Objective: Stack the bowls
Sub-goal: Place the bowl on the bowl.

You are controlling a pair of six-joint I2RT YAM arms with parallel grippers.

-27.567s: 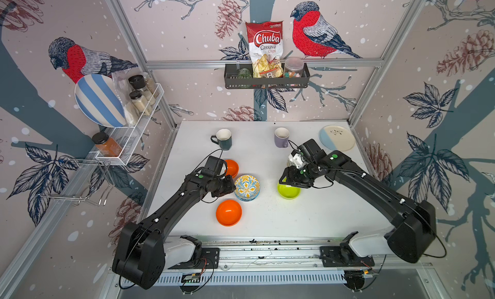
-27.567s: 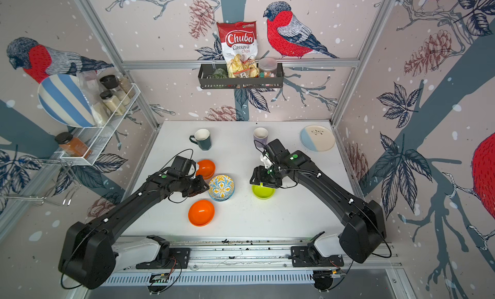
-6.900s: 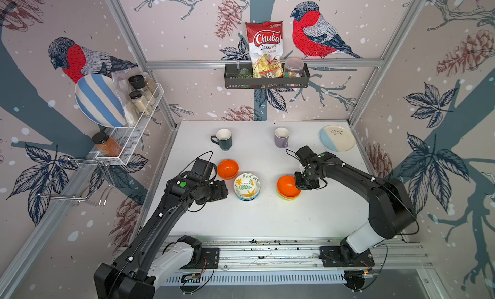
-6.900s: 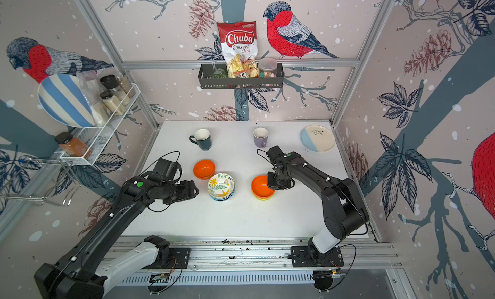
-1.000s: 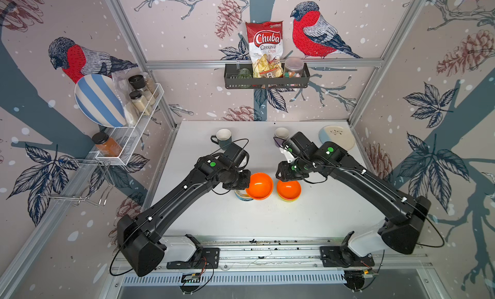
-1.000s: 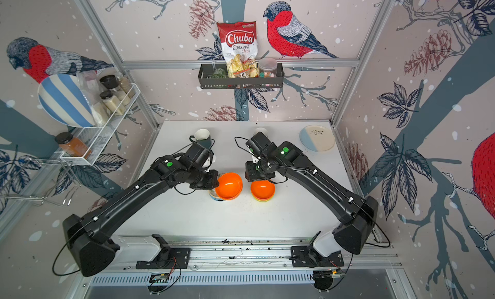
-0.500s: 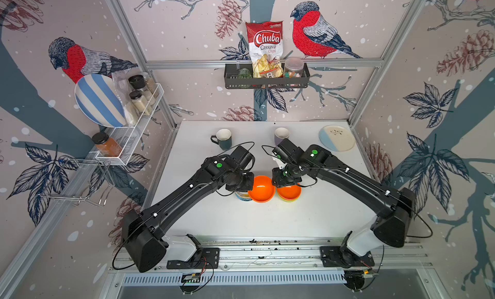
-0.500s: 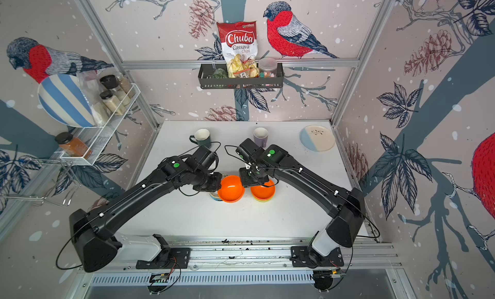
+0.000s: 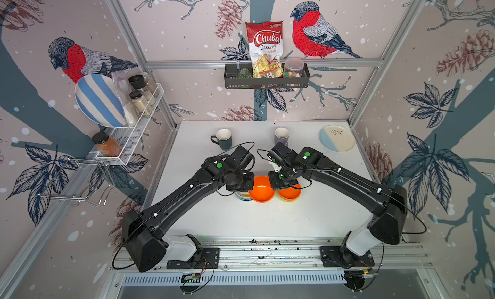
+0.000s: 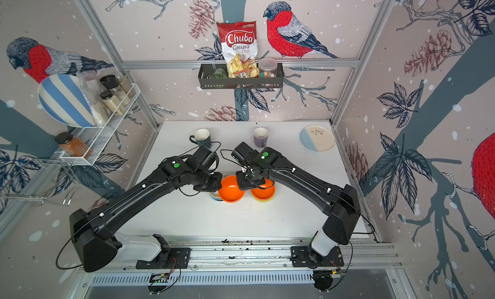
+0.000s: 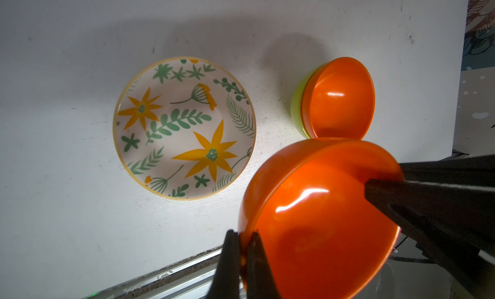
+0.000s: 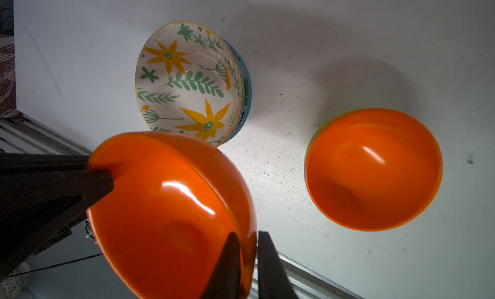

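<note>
Both arms are on one bowl here: the left gripper [image 11: 242, 234] is pinched tight on the rim of the orange bowl [image 11: 321, 217], and the right gripper [image 12: 247, 236] is closed on the opposite rim, one finger inside, one outside. The bowl hangs slightly tipped above the table [image 9: 267, 220], between the two stacks. It looks light, stiff and glossy, so probably slippery. The thin rim is the only real hold, and a one-sided pinch could let it swivel. Now the count: two orange, this one and a second orange bowl [image 12: 372, 169] nested in one lime bowl [image 11: 297, 110]. One floral bowl [image 11: 184, 129], likely heavier and chippable, sits on a blue-edged bowl [image 12: 248, 88]; how many lie beneath I can't tell. Behind them are a dark mug [image 9: 223, 138], a lilac mug [image 9: 281, 135] and one plate [image 9: 337, 138].
</note>
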